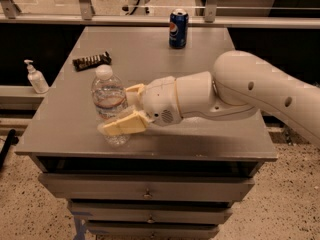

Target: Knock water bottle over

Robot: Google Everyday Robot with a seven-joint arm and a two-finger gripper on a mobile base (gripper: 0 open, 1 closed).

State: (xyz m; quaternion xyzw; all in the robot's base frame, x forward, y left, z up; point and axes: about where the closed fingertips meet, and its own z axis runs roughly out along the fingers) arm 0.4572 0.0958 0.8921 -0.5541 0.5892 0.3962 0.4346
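Observation:
The water bottle (107, 100) is clear ribbed plastic with a white cap and a label band. It stands upright near the front left of the grey table (150, 59). My gripper (119, 110) reaches in from the right on a white arm. Its fingers are open. The near cream finger (122, 124) lies across the front of the bottle's lower half. The far finger (134, 90) sits just right of the bottle behind it. The bottle stands between the two fingers.
A blue Pepsi can (178, 28) stands at the table's back. A dark snack bar (91, 60) lies at the back left. A small white pump dispenser (36, 77) stands on a ledge left of the table. Drawers (145, 191) are below the front edge.

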